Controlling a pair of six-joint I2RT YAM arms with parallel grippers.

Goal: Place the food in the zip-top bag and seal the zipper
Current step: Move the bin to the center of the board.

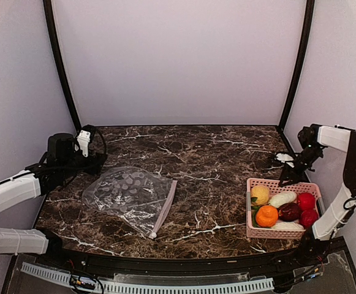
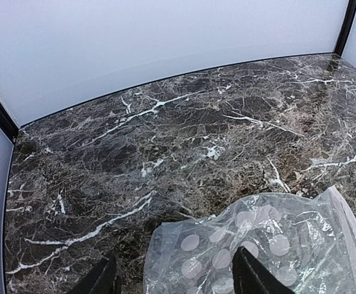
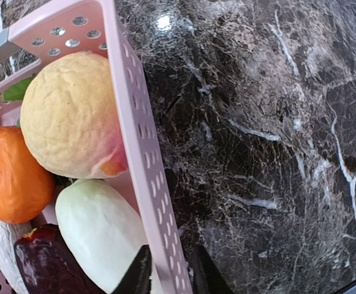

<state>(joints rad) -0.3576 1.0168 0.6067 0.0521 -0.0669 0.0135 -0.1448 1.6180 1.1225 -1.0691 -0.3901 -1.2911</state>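
On the dark marble tabletop [image 1: 214, 153], the flat, crinkly clear zip-top bag [image 1: 128, 193] is overhung by the open left hand [image 2: 176, 272]; the toy food [image 1: 283, 208] is unbagged in the pink mesh basket [image 3: 135, 128], whose wall, straddled by the right hand [image 3: 170, 275] (grip untellable), likely needs clamping next.

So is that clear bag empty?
Looks empty: the bag lies flat, and all the food sits in the basket.

There is 1 zip-top bag [image 1: 128, 193] with 1 zipper [image 1: 163, 209], and 1 pink basket [image 1: 276, 181]. The food totals 7 pieces:
- 1 yellow ball [image 1: 260, 195]
- 1 orange ball [image 1: 266, 215]
- 2 red fruits [image 1: 306, 201] [image 1: 309, 217]
- 1 maroon fruit [image 1: 288, 211]
- 2 white oblong pieces [image 1: 283, 199] [image 1: 287, 225]

(The green leaves [image 1: 253, 199] are too hidden to count.)
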